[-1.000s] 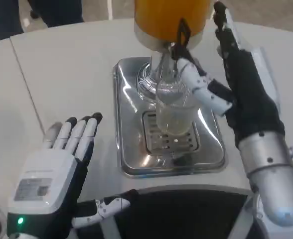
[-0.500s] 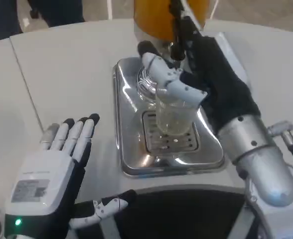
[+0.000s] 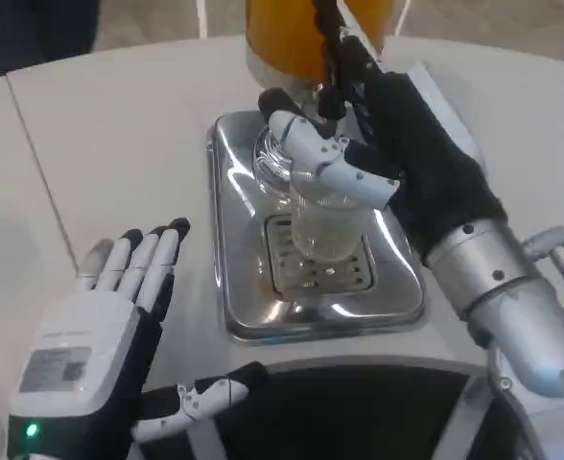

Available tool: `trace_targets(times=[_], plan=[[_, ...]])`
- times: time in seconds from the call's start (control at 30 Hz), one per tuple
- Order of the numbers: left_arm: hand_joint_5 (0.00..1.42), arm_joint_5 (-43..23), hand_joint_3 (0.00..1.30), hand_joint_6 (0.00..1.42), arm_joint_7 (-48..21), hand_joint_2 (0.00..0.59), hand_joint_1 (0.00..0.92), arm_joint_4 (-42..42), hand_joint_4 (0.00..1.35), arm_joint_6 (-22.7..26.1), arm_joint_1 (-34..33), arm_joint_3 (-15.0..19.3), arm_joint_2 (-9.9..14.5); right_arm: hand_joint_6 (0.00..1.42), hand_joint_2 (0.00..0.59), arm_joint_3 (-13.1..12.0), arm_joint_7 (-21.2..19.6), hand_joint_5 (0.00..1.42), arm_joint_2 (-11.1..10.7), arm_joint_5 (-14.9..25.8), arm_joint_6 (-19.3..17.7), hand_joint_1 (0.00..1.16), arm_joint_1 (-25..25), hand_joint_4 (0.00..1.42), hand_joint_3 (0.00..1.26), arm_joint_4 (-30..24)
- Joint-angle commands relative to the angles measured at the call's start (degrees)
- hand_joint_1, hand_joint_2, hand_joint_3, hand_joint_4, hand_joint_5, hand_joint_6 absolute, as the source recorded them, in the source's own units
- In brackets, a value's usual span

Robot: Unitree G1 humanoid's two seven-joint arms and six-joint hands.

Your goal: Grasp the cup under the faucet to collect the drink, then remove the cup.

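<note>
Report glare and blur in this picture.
Head view: bright glare on the steel drip tray rim, mirror reflections beside the cup; right hand slightly soft; left hand fairly sharp; orange dispenser cropped at the top.

Clear cup [image 3: 328,225] of pale yellow drink, shiny silver tray [image 3: 239,287], orange dispenser [image 3: 287,34], white table [image 3: 129,144].

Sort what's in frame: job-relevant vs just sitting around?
Job:
- cup, clear, pale drink in the bottom, standing on the drip tray
- faucet above it
- orange drink dispenser
- right hand, fingers spread, not holding the cup

Idle:
- left hand, fingers apart, holding nothing, over the white table
</note>
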Motion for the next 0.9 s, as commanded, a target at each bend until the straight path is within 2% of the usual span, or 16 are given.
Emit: trace_targets(times=[0.03,0.13,0.23,0.33,0.37,0.47,0.57,0.63,0.7,0.9], plan=[[0.00,-1.0,0.00,0.00,-1.0,0.075,0.067,0.0,0.00,-0.7,0.4,0.0,-0.5,0.03,0.414,4.4,6.2,0.00,-5.0,-1.5,4.3,0.57,-3.8,0.00,0.00,-0.6],[0.00,-1.3,0.00,0.00,-1.7,0.068,0.039,0.3,0.00,-0.4,-0.1,-0.2,-0.9,0.04,0.414,8.0,8.5,0.00,-7.8,-5.2,7.0,0.56,-6.7,0.00,0.00,-1.2],[0.00,-1.6,0.00,0.00,-2.6,0.058,0.019,0.5,0.00,-0.1,-0.6,-0.5,-1.2,0.06,0.417,13.6,12.0,0.00,-11.1,-11.9,9.9,0.53,-10.9,0.00,0.02,-1.7],[0.00,-1.4,0.00,0.00,-3.7,0.058,0.016,0.7,0.00,0.7,-1.5,-1.1,-2.0,0.07,0.417,15.8,13.3,0.00,-11.0,-14.3,10.6,0.52,-11.7,0.00,0.03,-1.2],[0.00,-1.3,0.00,0.00,-4.0,0.058,0.015,0.8,0.00,0.9,-1.7,-1.2,-2.2,0.07,0.417,16.5,12.8,0.00,-11.2,-15.9,10.1,0.52,-11.5,0.00,0.03,-1.2],[0.00,-0.3,0.00,0.00,-4.4,0.057,0.017,1.4,0.00,2.2,-2.8,-2.1,-3.2,0.07,0.417,20.1,15.1,0.00,-13.0,-22.4,10.1,0.52,-13.3,0.00,0.03,-0.4],[0.00,0.5,0.00,0.00,-4.4,0.053,0.037,2.1,0.00,3.5,-3.9,-2.8,-3.8,0.09,0.421,19.4,12.5,0.00,-11.8,-25.4,8.7,0.52,-10.7,0.00,0.03,-1.4],[0.00,3.3,0.00,0.00,-3.7,0.052,0.041,3.1,0.00,5.1,-5.1,-3.6,-4.2,0.09,0.421,19.4,13.0,0.00,-12.0,-27.4,8.3,0.52,-10.4,0.00,0.03,-1.4],[0.00,5.1,0.00,0.00,-3.3,0.043,0.059,4.0,0.00,6.6,-6.1,-4.0,-4.7,0.09,0.421,18.0,14.0,0.00,-11.5,-26.3,8.1,0.53,-10.1,0.00,0.04,-1.1],[0.00,7.0,0.00,0.00,-0.8,0.043,0.103,7.5,0.00,9.9,-10.3,-3.9,-6.7,0.09,0.418,17.3,15.5,0.00,-10.9,-26.7,6.9,0.56,-10.3,0.00,0.04,0.0]])
